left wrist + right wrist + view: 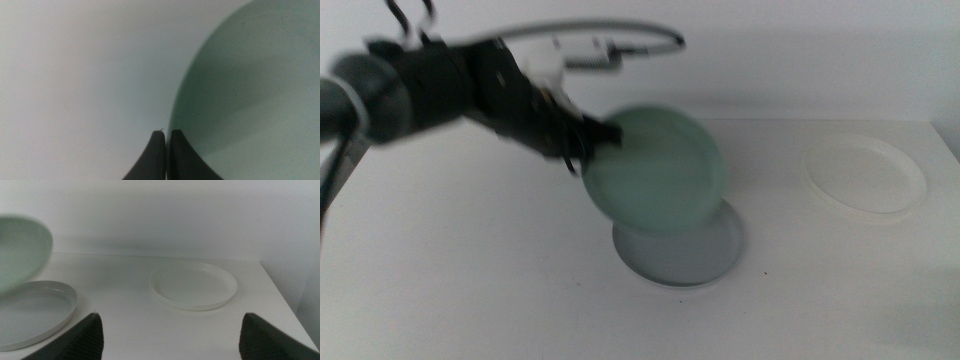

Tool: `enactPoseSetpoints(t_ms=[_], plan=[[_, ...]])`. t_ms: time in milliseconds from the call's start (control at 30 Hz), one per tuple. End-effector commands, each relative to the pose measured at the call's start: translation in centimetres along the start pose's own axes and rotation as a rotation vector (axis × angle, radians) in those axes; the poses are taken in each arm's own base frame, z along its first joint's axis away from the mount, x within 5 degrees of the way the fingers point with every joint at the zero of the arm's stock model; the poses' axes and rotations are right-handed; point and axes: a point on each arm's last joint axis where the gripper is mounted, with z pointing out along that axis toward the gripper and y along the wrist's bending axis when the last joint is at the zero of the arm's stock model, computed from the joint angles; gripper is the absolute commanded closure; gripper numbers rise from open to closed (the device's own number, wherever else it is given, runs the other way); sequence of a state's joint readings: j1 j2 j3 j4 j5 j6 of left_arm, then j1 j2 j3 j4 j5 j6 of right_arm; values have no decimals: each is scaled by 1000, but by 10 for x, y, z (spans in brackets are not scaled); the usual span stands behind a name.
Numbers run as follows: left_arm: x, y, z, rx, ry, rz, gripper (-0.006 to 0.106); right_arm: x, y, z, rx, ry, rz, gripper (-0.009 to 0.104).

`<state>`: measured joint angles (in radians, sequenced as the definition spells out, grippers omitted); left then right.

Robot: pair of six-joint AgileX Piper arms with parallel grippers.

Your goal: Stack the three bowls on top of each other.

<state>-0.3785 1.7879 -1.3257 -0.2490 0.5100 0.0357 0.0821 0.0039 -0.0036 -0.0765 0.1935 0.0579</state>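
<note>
- the left gripper [605,135], reaching in from the left, has its fingers [172,155] pinched on the left rim of the shallow, round, mint green plastic bowl [655,170]; the two dark fingers stand almost together with only the thin rim between them.
- the mint green bowl hangs tilted in the air, its open face turned toward the near side, above and just far of the shallow, round, grey plastic bowl [685,250]; an edge grip likely lets it droop like that.
- the grey bowl lies flat on the white surface [470,280] near the middle, and looks meant as the base of the stack; the green one is not yet seated in it, though whether their rims touch is unclear.
- the shallow, round, white plastic bowl [865,178] sits apart to the far right, flat on the surface, untouched.
- all three bowls appear empty.
- the right gripper [170,335] waits at the near right with fingers spread wide, holding nothing, facing the white bowl.
</note>
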Motion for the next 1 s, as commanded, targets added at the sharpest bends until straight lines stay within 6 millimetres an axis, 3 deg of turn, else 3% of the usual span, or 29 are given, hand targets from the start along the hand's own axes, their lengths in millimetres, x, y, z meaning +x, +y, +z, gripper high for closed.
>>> enactPoseSetpoints(t_ms=[0,267,633,700,800,900,967], plan=[[15,-7,13,9,6,-41,102,0,0,0,4,-13,-10,14],[33,-14,48,33,70,-92,102,0,0,0,4,-13,-10,14],[44,-14,66,53,124,-148,99,0,0,0,4,-13,-10,14],[45,-14,66,55,136,-140,91,0,0,0,4,-13,-10,14],[44,-15,61,62,146,-84,68,0,0,0,4,-13,-10,14],[37,-15,46,76,143,-12,35,0,0,0,4,-13,-10,14],[29,-12,23,87,126,-1,7,0,0,0,4,-13,-10,14]])
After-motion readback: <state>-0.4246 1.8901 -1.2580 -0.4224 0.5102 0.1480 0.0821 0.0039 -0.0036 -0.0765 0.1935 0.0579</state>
